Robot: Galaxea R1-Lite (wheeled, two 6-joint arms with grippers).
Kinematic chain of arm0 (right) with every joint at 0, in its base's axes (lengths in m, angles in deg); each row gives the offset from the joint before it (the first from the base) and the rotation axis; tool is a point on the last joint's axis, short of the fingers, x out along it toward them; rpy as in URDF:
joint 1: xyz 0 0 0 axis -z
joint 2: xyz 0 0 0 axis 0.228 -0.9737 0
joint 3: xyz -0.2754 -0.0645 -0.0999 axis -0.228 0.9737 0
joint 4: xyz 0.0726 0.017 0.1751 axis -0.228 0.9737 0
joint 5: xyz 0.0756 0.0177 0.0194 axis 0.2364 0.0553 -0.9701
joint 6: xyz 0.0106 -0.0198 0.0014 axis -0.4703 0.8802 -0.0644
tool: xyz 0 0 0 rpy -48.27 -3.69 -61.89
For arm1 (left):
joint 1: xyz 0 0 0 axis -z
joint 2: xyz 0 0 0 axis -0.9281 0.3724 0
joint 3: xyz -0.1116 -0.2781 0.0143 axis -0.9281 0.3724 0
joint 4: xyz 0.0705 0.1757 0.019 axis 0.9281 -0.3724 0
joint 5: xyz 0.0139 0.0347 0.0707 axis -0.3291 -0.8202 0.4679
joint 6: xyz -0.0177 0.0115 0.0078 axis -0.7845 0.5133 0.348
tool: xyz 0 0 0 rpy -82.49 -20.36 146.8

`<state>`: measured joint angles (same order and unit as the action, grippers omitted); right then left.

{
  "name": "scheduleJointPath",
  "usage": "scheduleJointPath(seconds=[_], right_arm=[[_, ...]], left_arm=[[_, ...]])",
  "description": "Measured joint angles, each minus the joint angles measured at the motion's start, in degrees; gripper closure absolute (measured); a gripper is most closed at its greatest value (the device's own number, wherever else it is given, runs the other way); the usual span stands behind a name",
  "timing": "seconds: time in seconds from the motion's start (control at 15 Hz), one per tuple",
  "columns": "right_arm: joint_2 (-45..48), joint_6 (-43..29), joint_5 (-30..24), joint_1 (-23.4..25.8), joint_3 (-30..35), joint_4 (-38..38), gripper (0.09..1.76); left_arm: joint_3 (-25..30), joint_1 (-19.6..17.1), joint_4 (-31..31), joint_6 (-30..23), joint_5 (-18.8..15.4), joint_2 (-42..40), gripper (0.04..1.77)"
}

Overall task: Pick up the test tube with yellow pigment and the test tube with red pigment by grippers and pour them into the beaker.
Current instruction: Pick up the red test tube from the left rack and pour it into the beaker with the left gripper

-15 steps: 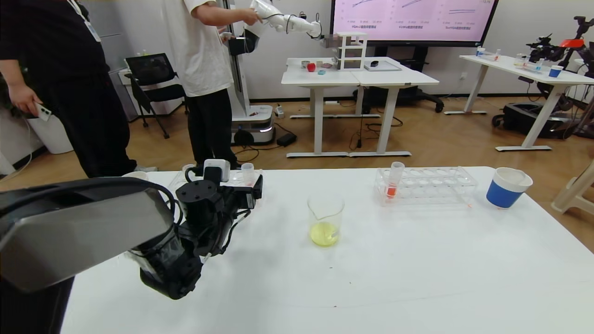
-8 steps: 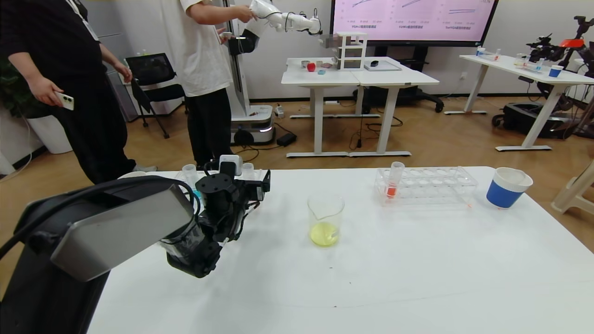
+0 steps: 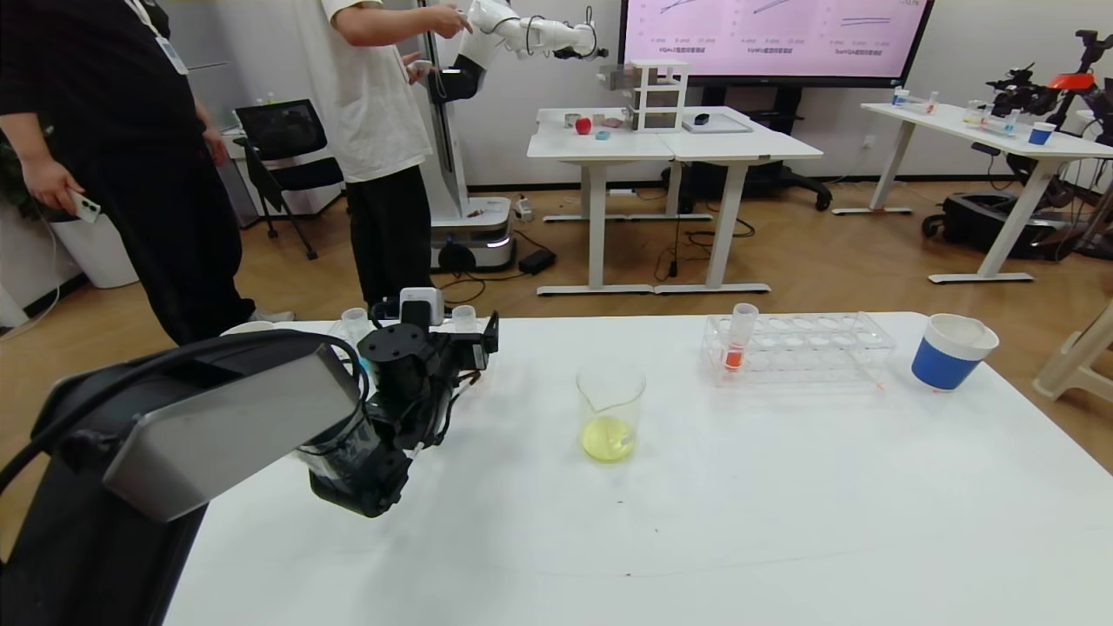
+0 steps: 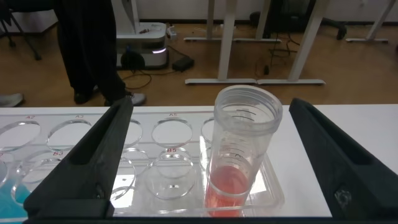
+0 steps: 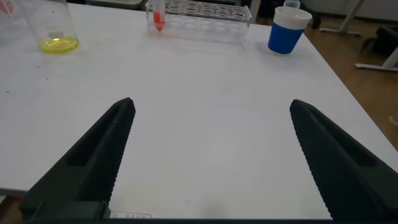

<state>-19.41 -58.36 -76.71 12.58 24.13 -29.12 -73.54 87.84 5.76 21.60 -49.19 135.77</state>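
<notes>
White table (image 3: 739,522) stood in a lab room with wooden floor, desks and a wall screen behind.

Beaker (image 3: 610,413): clear glass, upright near the table's middle, a shallow pool of yellow liquid at its bottom.

Right rack (image 3: 800,348): clear plastic, far right of the beaker. It held one red tube (image 3: 739,335), upright in its left end, with orange-red liquid low in it. Its other holes showed nothing in them.

Cup (image 3: 952,349): blue and white paper, right of that rack; contents could not be told.

Left rack (image 4: 161,168): clear plastic, at the far left edge of the table. It held a second tube (image 4: 244,149), wide-mouthed and upright, with pinkish-red liquid at its bottom; blue liquid showed at the rack's other end.

Left gripper (image 4: 211,162): low over the left rack, fingers (image 4: 93,155) spread wide to either side of the second tube and clear of it.

Right gripper (image 5: 211,155): low over the near right part of the table, fingers spread wide, holding nothing.

Yellow tube: not identified among the tubes visible.
</notes>
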Motion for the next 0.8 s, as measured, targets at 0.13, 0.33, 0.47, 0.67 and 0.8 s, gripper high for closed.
scheduleJointPath(seconds=[0.13, 0.33, 0.47, 0.67, 0.8], right_arm=[[0.0, 0.0, 0.0, 0.0, 0.0, 0.0, 0.11], [0.0, 0.0, 0.0, 0.0, 0.0, 0.0, 0.11], [0.0, 0.0, 0.0, 0.0, 0.0, 0.0, 0.11], [0.0, 0.0, 0.0, 0.0, 0.0, 0.0, 0.11], [0.0, 0.0, 0.0, 0.0, 0.0, 0.0, 0.11]], left_arm=[[0.0, 0.0, 0.0, -0.2, -0.1, 0.0, 0.15], [0.1, 0.1, 0.0, -0.1, -0.9, 0.0, 1.22], [0.1, 0.2, 0.0, -0.1, -0.8, 0.0, 1.41], [0.1, 0.1, 0.0, 0.0, -0.9, -0.1, 1.31], [0.1, 0.1, -0.1, 0.3, -0.8, -0.3, 1.31]])
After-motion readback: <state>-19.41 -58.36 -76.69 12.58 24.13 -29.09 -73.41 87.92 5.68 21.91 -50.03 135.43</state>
